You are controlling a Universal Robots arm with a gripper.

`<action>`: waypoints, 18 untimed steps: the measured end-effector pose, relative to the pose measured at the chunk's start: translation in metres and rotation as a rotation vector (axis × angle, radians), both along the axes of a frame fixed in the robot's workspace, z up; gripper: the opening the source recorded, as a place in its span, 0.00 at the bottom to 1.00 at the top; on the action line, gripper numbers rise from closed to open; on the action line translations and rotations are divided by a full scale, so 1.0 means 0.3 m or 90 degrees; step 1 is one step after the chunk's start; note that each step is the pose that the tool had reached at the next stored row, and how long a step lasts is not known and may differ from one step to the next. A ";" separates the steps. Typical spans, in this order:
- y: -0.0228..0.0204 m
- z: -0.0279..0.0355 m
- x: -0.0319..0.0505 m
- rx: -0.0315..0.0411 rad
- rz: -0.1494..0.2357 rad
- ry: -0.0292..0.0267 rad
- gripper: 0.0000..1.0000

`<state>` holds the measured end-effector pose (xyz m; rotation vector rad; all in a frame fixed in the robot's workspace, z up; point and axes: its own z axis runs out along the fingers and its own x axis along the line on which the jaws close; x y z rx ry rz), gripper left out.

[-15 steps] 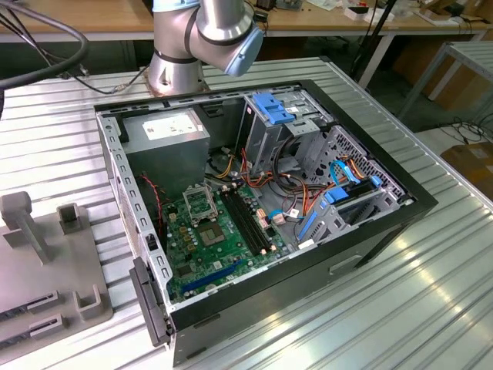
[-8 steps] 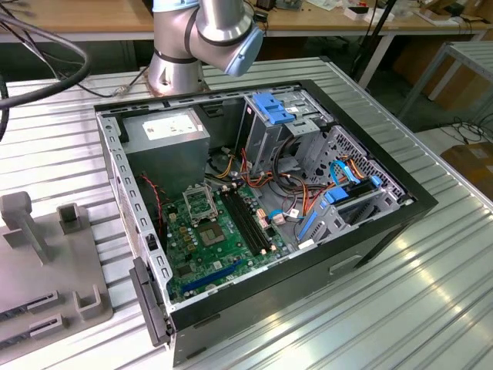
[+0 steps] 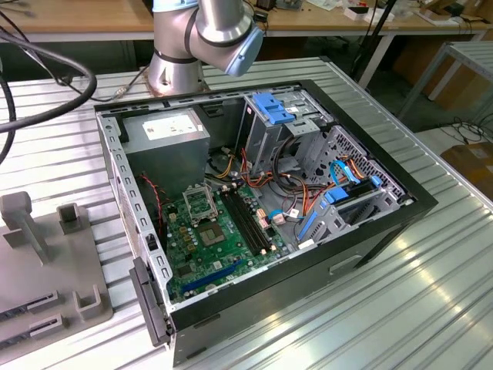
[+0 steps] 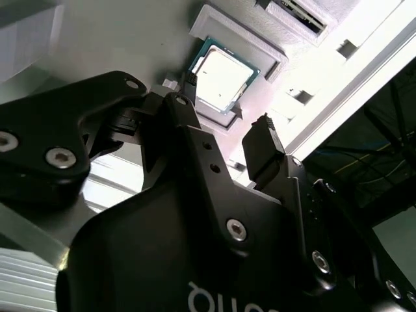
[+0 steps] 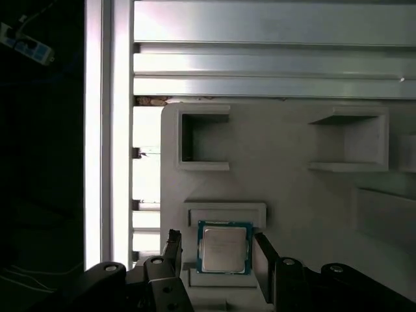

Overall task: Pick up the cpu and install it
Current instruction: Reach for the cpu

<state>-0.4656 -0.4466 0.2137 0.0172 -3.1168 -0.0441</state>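
Jaws open, not gripping: one black finger on each side of the cpu [image 5: 224, 247], fingers [image 5: 174, 253] low beside it in both wrist views.

cpu [image 4: 223, 73] lies flat in a shallow framed seat of the grey fixture [image 5: 292, 195], silvery top up, greenish rim showing. Print on the lid is too faint to read.

White lettering [image 4: 227, 300] on the gripper body is cut off by the frame edge.

Exterior view:
- the fixture [image 3: 54, 270] sits on the table [image 3: 400, 308] at 9 o'clock of the open PC case [image 3: 385, 231]
- arm [image 3: 219, 27] stands at 12 o'clock of the case
- power supply [image 3: 166, 131] is in the case's 11 o'clock corner, with a white label [image 3: 171, 124] whose print is too small to read
- green motherboard [image 3: 216, 247] lies at 6 to 7 o'clock inside the case, with the square metal socket frame [image 3: 197, 202] at the board's 12 o'clock end
- blue drive latch [image 3: 273, 108] is at 1 o'clock in the case

Surface: the table is ribbed silver aluminium profile with glare streaks.

Room: wood-topped tables [image 3: 77, 15] with clutter stand along the back, black cables [image 3: 46, 69] run at 10 o'clock, and a cardboard box [image 3: 471, 162] sits on the floor at 3 o'clock.
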 end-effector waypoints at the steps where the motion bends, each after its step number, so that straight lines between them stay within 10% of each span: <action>1: -0.001 -0.006 0.000 -0.0006 0.000 0.0000 0.56; 18: -0.009 -0.033 0.005 -0.0031 -0.002 0.0007 0.63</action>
